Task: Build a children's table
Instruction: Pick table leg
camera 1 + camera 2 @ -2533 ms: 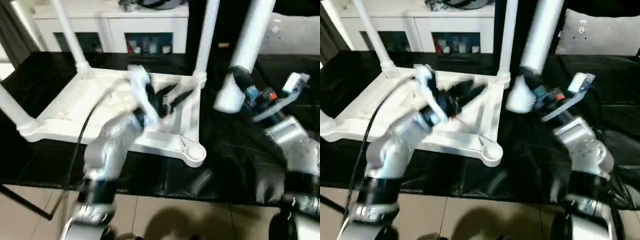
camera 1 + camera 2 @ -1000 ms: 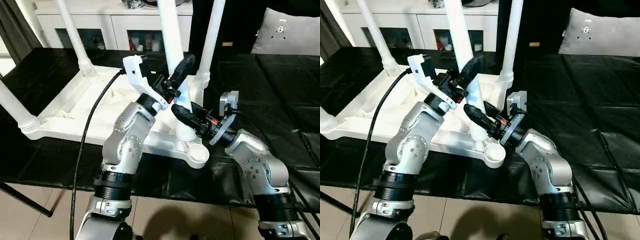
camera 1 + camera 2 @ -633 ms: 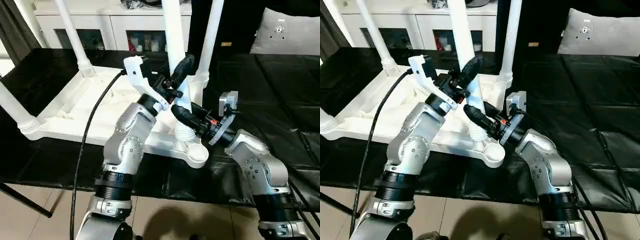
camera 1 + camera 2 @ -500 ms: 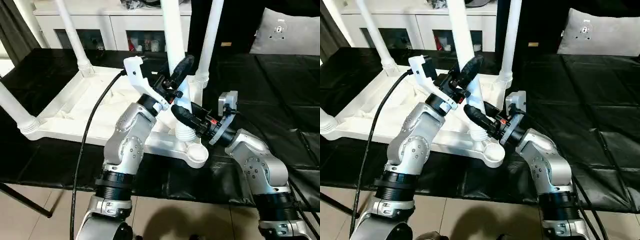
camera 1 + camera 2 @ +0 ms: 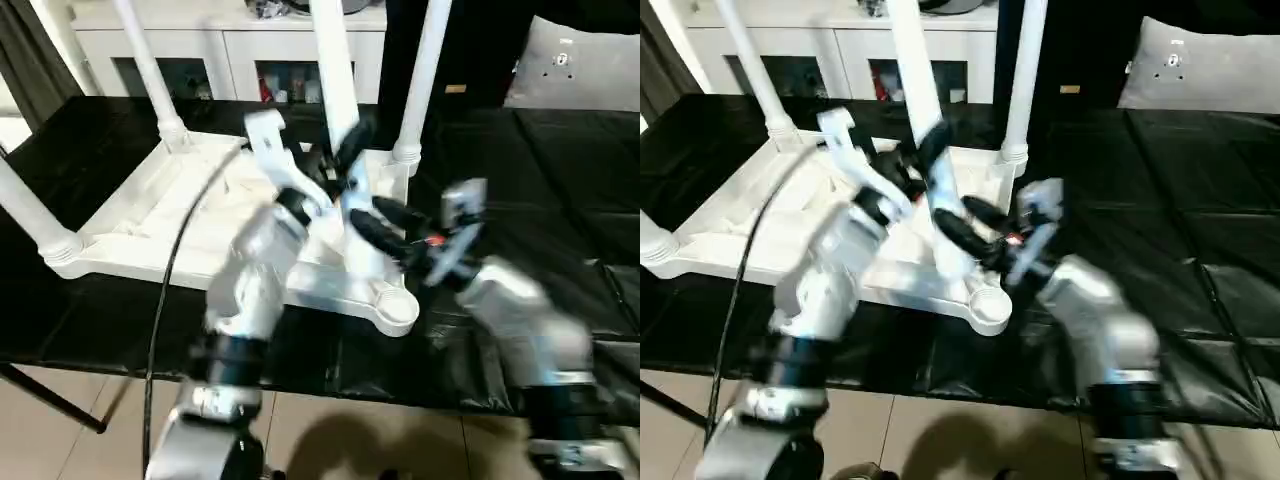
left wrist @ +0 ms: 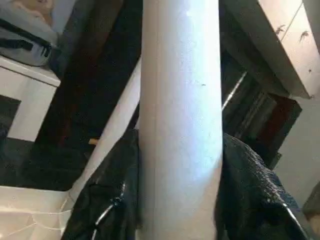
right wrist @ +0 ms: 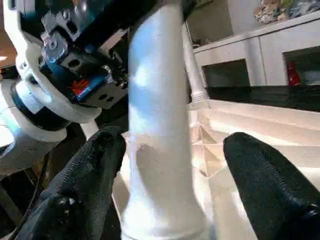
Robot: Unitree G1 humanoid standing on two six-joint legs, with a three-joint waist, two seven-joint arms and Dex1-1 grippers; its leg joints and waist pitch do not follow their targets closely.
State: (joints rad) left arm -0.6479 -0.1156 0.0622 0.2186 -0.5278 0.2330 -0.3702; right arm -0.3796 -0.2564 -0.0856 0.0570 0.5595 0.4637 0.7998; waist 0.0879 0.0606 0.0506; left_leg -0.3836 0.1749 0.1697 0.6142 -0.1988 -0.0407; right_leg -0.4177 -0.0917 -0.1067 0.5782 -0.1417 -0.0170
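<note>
Near the empty front corner socket (image 5: 393, 305) of the upturned table top (image 5: 150, 225), the fourth leg (image 5: 335, 80) stands almost upright, its foot just beside that socket, not in it. Three other legs already rise from the remaining corners. The left hand (image 6: 175, 200) is clamped on the leg higher up, fingers (image 6: 252, 190) pressed to both sides. The right hand (image 7: 170, 175), lower down, is spread, its fingers (image 7: 265, 185) clear of the leg. Judged risk: with one hand holding, the foot may swing and miss the socket, or tip.
</note>
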